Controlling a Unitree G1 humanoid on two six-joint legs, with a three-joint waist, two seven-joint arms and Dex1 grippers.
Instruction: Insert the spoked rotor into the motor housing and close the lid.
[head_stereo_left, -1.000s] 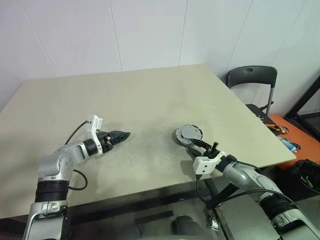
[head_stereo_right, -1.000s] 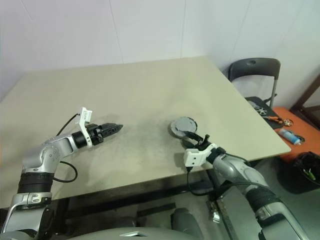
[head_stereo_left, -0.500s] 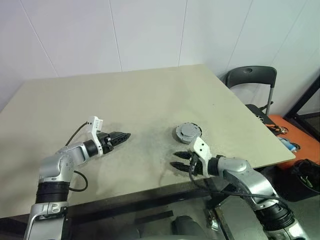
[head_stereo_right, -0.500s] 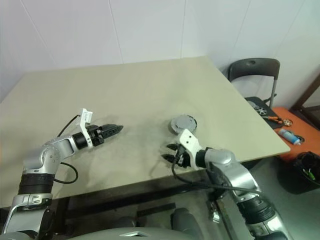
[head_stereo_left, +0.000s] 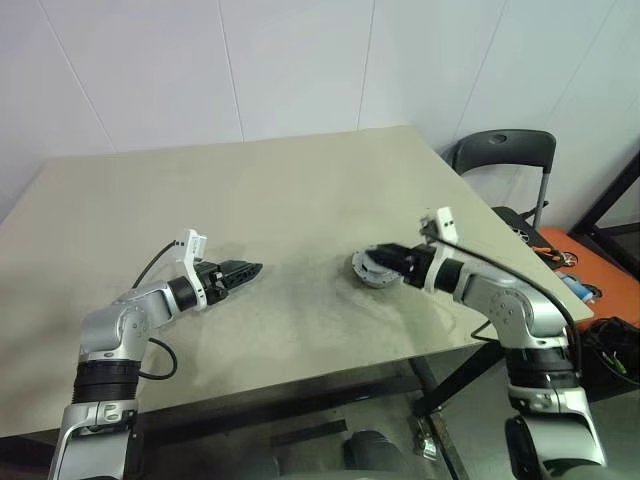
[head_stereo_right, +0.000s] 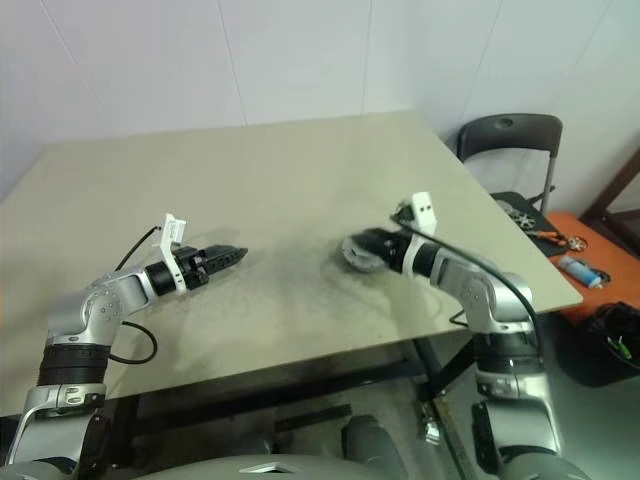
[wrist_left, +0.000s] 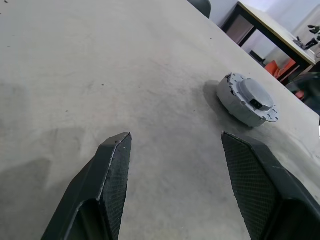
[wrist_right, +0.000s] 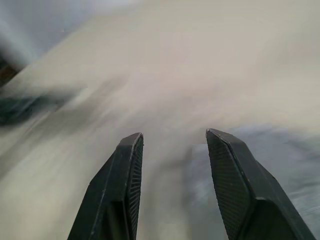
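The motor housing is a round grey cup on the table, right of centre. The lid, a flat grey disc with a notched rim, lies on top of it. The spoked rotor is hidden. My right gripper hovers at the housing's right side, pointing left across it, open with nothing between its fingers. My left gripper stays low over the table well to the left of the housing. It points at the housing and stands open and empty.
The beige table is bare around the housing. A dark chair stands past the table's right edge. An orange surface with small tools lies beyond it.
My right arm has swung up from the table's front edge, rolled over, and come in over the table to the housing's right side. The left arm and the housing have not moved.
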